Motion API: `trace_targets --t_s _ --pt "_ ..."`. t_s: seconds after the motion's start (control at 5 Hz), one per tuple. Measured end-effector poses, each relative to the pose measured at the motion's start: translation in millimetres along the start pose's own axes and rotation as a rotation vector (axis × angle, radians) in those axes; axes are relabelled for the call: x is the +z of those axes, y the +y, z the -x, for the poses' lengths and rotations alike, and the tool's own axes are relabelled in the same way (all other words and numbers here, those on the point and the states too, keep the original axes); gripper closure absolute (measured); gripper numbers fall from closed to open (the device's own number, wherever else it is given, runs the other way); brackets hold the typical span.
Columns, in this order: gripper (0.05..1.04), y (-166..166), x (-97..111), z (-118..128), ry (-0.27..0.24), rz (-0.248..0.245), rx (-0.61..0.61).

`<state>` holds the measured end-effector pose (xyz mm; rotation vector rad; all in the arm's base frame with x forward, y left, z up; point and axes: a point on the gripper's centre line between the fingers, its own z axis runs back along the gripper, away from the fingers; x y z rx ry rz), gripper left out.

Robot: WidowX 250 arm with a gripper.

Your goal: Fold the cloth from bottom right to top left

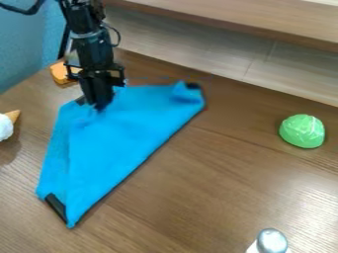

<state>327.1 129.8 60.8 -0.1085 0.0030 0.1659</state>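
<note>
On the brown table point(211, 188), see the blue cloth point(119, 143): down and right from the gripper point(100, 107), long from bottom left to top right. Can't tell if grabbing cloth or letting go.

No words, numbers or signs can be read here
</note>
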Motion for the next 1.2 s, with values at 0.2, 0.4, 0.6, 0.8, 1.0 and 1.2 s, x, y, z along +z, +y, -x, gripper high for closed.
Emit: trace_targets --t_s 0.2,0.4,0.6,0.8,1.0,1.2 --pt "0.595 -1.3 -10.4 9.2 0.023 0.009 0.065" --pt "0.267 -2.2 -10.0 26.2 0.01 0.058 0.184" --pt "0.086 -2.4 -2.8 32.4 -0.016 0.048 0.2" --pt "0.082 -17.8 6.2 33.9 -0.025 0.024 0.171" --pt "0.082 -43.0 16.0 32.7 -0.024 -0.014 0.086" --pt "0.083 -70.6 28.0 24.1 -0.016 -0.038 -0.066"
